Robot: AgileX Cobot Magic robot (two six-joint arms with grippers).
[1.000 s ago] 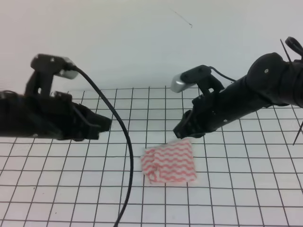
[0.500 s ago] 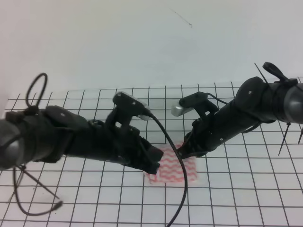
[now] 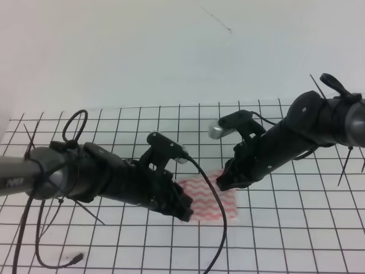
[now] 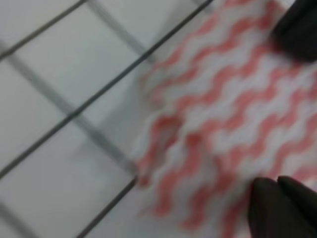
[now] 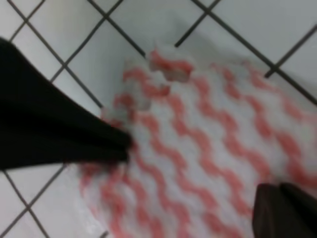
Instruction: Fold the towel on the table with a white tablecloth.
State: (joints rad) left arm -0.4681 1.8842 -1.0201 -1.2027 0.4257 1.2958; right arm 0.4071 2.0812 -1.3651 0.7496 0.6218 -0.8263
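Observation:
The towel (image 3: 212, 197), red-pink wavy stripes on white, lies as a small folded rectangle on the white grid tablecloth (image 3: 296, 228) covering the table. My left gripper (image 3: 185, 211) rests on the towel's near left edge. Its fingertips (image 4: 280, 206) look closed together on the cloth (image 4: 223, 114). My right gripper (image 3: 223, 181) touches the towel's far right corner. Its fingertips (image 5: 285, 208) also look closed on the towel (image 5: 198, 148). The left arm's finger (image 5: 49, 134) crosses the right wrist view. Part of the towel is hidden under the left arm.
A black cable (image 3: 219, 240) hangs from the left arm across the towel's front. Another loose cable (image 3: 51, 260) lies at the near left. A plain white wall (image 3: 171, 51) stands behind the table.
My left arm swung from the far left in over the towel and lowered onto its left edge. My right gripper came down onto the towel's far right corner.

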